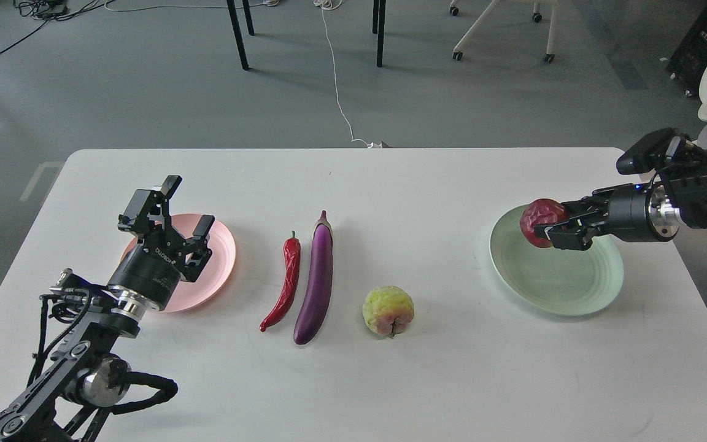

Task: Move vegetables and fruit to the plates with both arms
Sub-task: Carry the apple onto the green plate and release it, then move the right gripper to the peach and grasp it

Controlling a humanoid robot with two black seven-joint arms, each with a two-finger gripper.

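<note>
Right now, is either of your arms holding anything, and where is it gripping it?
Yes. My right gripper holds the pomegranate by its lower side, above the green plate. My left gripper is open and empty over the pink plate.

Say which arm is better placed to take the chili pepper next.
Left. Its pincer is open and empty over the pink plate, nearest the chili pepper; the right pincer holds the pomegranate.

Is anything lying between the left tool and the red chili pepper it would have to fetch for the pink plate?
Nothing visible does. The open left tool hovers over the round salmon pink plate, and only bare white table separates it from the curved red chili pepper. The long purple eggplant lies beyond the chili.
</note>
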